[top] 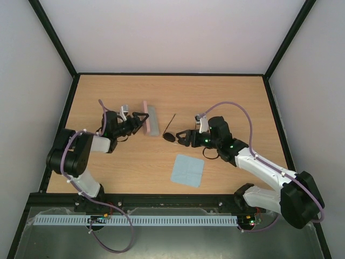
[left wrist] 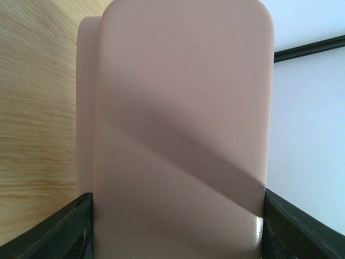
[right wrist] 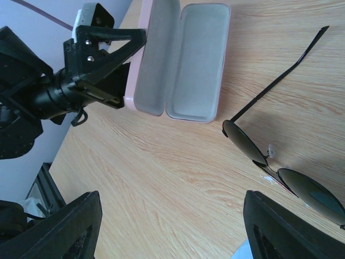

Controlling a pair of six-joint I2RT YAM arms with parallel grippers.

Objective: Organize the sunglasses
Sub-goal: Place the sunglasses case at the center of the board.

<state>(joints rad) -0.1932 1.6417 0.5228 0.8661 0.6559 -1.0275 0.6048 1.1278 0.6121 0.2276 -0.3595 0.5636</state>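
The sunglasses (top: 168, 136) lie open on the wooden table, lenses down, one thin temple arm pointing away; the right wrist view shows them (right wrist: 280, 162) at the right. The pink case (top: 150, 120) stands open just left of them, grey lining showing (right wrist: 183, 59). My left gripper (top: 141, 120) is shut on the case's pink lid, which fills the left wrist view (left wrist: 183, 124) between both fingers. My right gripper (top: 180, 137) is open and empty, low over the table right beside the sunglasses; they lie off the right finger (right wrist: 291, 226), not between the jaws.
A light blue square cloth (top: 187, 170) lies flat near the front, below the right gripper. Black frame rails (top: 167, 74) and white walls border the table. The left arm's gripper (right wrist: 102, 59) shows in the right wrist view.
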